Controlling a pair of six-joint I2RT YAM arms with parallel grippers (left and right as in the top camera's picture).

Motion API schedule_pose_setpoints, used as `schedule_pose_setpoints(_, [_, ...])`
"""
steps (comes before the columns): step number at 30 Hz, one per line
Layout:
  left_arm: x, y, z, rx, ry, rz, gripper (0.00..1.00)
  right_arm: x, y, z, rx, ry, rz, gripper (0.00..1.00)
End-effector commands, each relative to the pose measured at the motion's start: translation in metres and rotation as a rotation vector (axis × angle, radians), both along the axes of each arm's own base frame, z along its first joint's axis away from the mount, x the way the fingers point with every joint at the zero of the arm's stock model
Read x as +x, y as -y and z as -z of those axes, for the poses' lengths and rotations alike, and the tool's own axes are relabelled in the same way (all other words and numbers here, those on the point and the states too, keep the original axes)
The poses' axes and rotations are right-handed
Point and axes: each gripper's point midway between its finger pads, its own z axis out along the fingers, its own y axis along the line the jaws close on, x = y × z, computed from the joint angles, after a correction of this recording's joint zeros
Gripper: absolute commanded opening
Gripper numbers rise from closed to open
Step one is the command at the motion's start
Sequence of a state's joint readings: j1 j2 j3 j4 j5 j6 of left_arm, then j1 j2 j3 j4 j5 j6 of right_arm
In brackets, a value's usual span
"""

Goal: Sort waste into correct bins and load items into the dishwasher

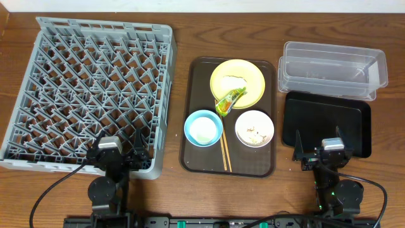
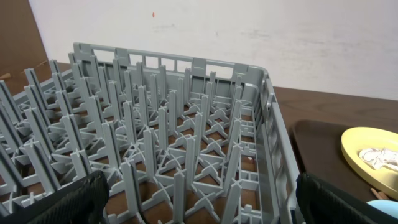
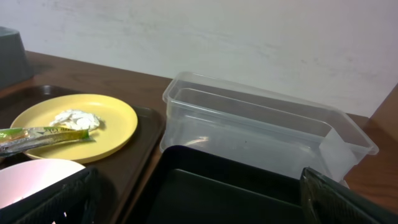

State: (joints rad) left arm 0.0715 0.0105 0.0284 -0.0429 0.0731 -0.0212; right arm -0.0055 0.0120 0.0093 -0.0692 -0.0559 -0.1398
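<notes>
The yellow plate point(image 1: 251, 75) holds a whitish lump point(image 3: 74, 118) and the green-yellow wrapper point(image 1: 229, 100), which hangs over its near rim. The light blue bowl point(image 1: 203, 128), the white bowl point(image 1: 254, 128) with beige crumbs and the chopsticks point(image 1: 224, 152) lie in front of it. The grey dish rack point(image 1: 88, 82) stands at the left. The clear tub point(image 1: 332, 69) and black tray point(image 1: 326, 123) are at the right. My left gripper point(image 1: 120, 145) is open and empty over the rack's near edge point(image 2: 199, 211). My right gripper point(image 1: 318, 144) is open and empty over the black tray's near edge point(image 3: 199, 205).
The plate, bowls and chopsticks all sit on a dark brown serving tray point(image 1: 196, 95) between the rack and the bins. The clear tub point(image 3: 261, 124) lies just behind the black tray point(image 3: 236, 193). A white wall runs behind the table.
</notes>
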Motion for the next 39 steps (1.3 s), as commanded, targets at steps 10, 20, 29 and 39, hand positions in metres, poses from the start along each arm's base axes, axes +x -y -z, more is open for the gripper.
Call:
schedule_pose_setpoints(10, [0.0001,0.0029,0.0153,0.007,-0.038,0.021,0.98,-0.0001,0.0013,0.0008,-0.004,0.001,0.004,0.99])
schedule_pose_setpoints(20, [0.0001,0.0029,0.0153,0.007,-0.038,0.021,0.98,-0.0001,0.0013,0.0008,-0.003,0.001,0.004,0.99])
schedule_pose_setpoints(29, [0.0000,0.0017,0.0154,0.009,-0.039,0.013,0.98,0.0002,0.0040,-0.0022,-0.040,0.015,0.017,0.99])
schedule_pose_setpoints(39, [0.0000,0.0017,0.0154,0.008,-0.039,0.014,0.98,0.0001,0.0038,0.0002,-0.045,0.005,0.015,0.99])
